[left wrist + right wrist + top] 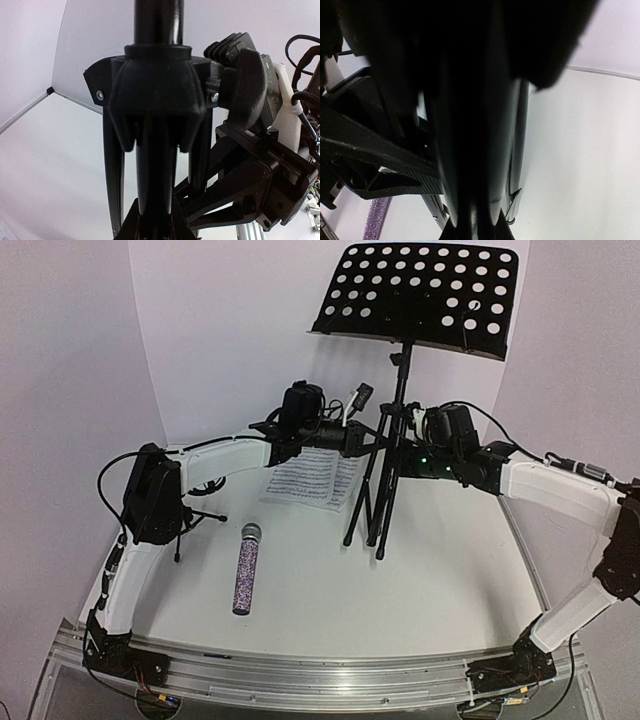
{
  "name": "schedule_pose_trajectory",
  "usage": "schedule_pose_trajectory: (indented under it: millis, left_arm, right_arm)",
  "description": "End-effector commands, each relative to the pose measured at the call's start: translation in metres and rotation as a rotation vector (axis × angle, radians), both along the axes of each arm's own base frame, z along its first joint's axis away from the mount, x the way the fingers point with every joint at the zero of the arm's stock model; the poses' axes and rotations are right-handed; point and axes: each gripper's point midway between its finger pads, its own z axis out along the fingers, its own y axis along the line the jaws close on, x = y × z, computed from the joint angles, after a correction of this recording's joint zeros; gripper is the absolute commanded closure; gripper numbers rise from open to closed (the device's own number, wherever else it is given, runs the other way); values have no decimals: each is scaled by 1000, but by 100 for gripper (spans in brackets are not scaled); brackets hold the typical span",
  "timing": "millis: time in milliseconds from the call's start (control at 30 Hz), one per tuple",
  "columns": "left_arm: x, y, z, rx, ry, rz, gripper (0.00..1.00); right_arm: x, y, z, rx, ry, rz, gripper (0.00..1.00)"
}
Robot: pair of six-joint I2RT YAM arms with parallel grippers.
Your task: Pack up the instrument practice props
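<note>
The tall black music stand point(418, 292) stands at the back of the table, its legs point(368, 510) folded close to the pole. My left gripper point(372, 443) is shut on the stand's lower tubes from the left. My right gripper point(408, 456) is shut on them from the right. In the left wrist view the stand's leg hub point(155, 95) fills the frame and a tube runs down into my left gripper point(156, 227). In the right wrist view a tube runs into my right gripper point(475, 231). The sheet music point(312, 478) lies flat behind and to the left of the legs. The purple microphone point(246, 568) lies on the table at the front left. It also shows in the right wrist view point(376, 220).
The small black tripod mic stand point(195, 516) sits at the left, partly hidden behind my left arm. White walls close in the table at the back and both sides. The right arm's wrist point(260, 180) shows close by in the left wrist view.
</note>
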Motion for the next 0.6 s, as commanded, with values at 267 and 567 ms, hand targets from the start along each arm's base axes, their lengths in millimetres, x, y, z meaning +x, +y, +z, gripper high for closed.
schedule_pose_trajectory:
  millis: [267, 567]
  left_arm:
    - [-95, -15, 91, -79, 52, -216, 100]
    - [-127, -14, 48, 47, 152, -266, 100]
  right_arm:
    - [-31, 36, 100, 425, -52, 39, 100]
    - [-51, 33, 42, 458, 121, -23, 100]
